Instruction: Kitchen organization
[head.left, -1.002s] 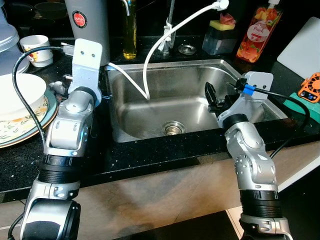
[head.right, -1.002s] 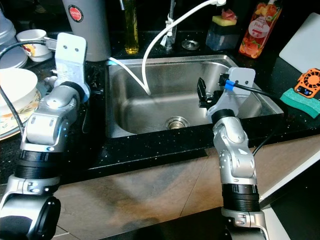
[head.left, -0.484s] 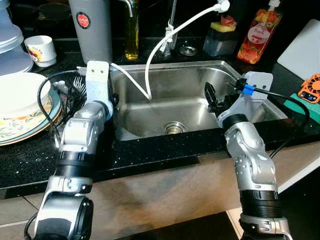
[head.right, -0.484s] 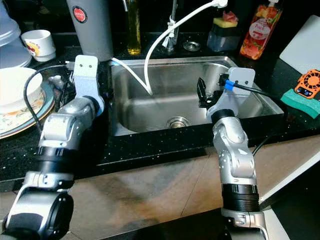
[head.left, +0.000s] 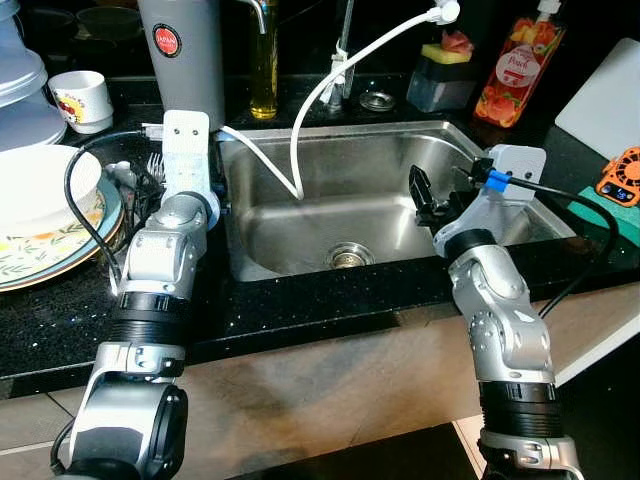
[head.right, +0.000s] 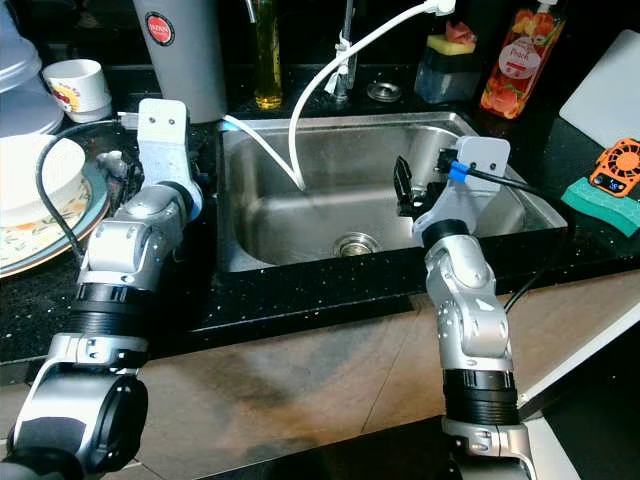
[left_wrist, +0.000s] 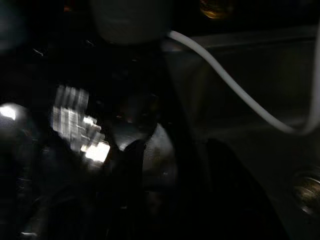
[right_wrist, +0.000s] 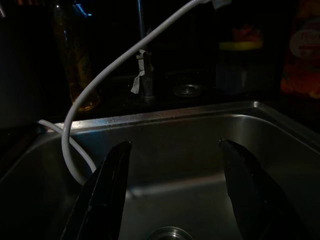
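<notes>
Sink (head.left: 300, 150) below right gripper (right_wrist: 172, 192), jaws spread, nothing between

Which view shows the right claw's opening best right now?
The right wrist view: the right claw has both fingers spread wide, open and empty over the sink. The eye views show it side-on above the sink's right part, fingers small and overlapping. The left wrist view faces elsewhere.

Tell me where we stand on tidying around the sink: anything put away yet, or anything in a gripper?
Nothing looks put away yet. The sink holds just a white hose. The left gripper is down by the fork and utensils on the counter left of the sink, its grip too dark to judge. The right gripper hovers open above the basin, holding nothing. Stacked plates with a bowl, the mug and the green sponge are left.
</notes>
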